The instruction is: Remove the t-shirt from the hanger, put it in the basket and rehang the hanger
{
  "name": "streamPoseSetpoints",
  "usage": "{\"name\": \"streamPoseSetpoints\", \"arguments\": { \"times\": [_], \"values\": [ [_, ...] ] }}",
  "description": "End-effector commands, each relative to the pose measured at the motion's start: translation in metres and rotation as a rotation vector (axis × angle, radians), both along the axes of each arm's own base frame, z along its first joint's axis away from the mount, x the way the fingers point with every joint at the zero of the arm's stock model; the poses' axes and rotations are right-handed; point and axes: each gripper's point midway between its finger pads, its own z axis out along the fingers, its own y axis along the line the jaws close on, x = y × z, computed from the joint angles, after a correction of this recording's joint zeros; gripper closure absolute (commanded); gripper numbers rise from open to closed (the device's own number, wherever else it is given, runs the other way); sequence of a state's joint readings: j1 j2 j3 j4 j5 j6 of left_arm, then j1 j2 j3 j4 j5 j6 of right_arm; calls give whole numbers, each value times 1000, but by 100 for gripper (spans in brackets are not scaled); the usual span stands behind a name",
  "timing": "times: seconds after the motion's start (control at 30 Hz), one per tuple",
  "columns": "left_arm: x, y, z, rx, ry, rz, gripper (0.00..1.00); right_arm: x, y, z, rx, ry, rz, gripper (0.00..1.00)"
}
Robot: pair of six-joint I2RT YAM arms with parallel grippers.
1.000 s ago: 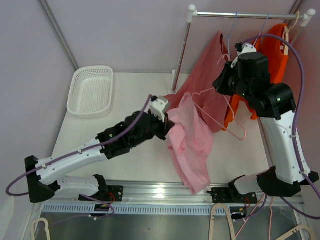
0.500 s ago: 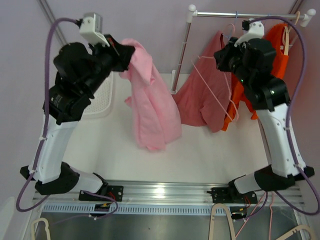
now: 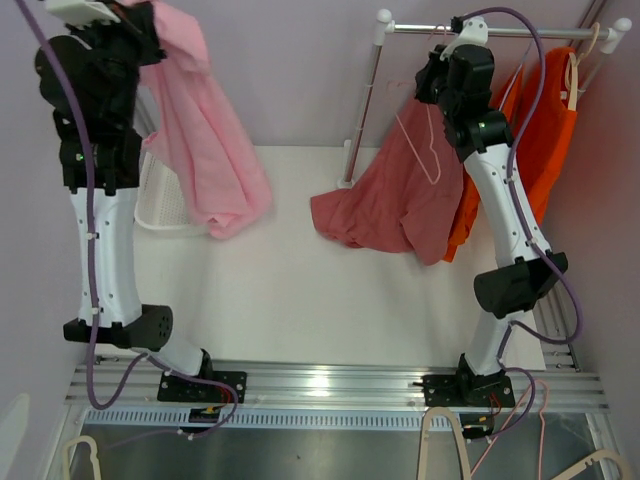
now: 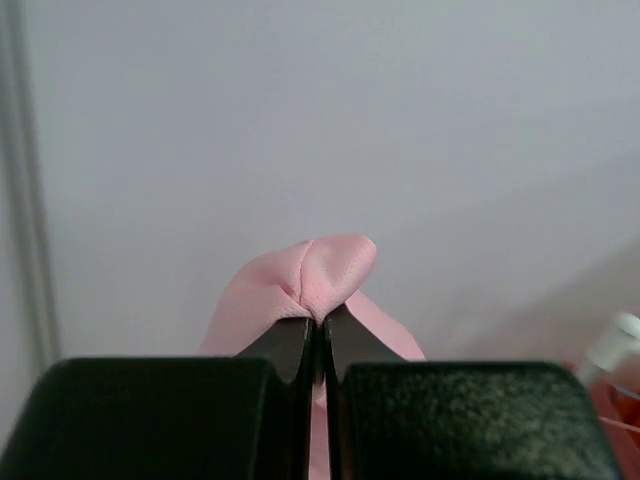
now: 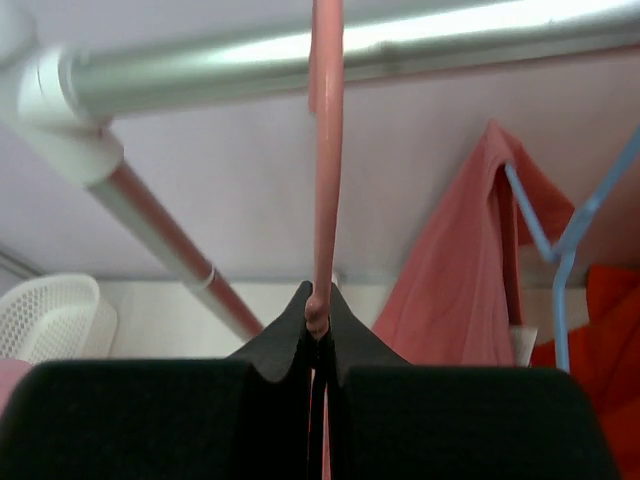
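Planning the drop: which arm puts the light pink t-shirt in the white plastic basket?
Left. The left claw is shut on the light pink t-shirt above the white plastic basket; the right claw holds the thin pink hanger.

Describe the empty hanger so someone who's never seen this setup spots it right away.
Find the silver clothes rail at the table's back right. Near its left end, the right tool pinches the hook of the pink hanger. It is thin, pink and bare; beside it hang the red shirt and orange shirt.

The white table (image 3: 300,290) holds a basket (image 3: 160,205) and a rack pole (image 3: 365,100).
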State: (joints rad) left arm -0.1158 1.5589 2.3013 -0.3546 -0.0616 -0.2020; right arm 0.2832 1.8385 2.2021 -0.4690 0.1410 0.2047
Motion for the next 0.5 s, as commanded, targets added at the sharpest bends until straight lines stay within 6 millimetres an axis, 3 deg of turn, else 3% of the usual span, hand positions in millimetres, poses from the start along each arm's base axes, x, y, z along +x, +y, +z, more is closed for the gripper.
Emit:
{"name": "streamPoseSetpoints", "arguments": {
  "times": [0.0,0.03,0.13,0.17,0.27,0.3,0.33,0.4,0.47],
  "values": [
    [-28,39,55,-41,-197,16,99,12,-13,72,55,-219,4,100],
    [-18,50,49,-34,-186,37,99,23,-12,60,51,-194,8,100],
    [-7,65,42,-20,-174,47,99,22,-10,77,56,-253,27,100],
    [-2,71,40,-29,-169,54,99,26,-7,66,51,-237,36,100],
    [-4,92,51,-56,-206,55,99,28,-5,70,52,-262,48,100],
    [11,99,39,-85,-169,54,99,30,-5,68,48,-257,53,100],
    [14,108,38,-97,-163,58,99,33,-5,64,41,-241,56,100],
    [37,115,10,-129,-89,49,99,41,0,57,39,-230,71,100],
    [48,116,-6,-139,-54,45,99,46,7,52,50,-229,105,100]
  ]
}}
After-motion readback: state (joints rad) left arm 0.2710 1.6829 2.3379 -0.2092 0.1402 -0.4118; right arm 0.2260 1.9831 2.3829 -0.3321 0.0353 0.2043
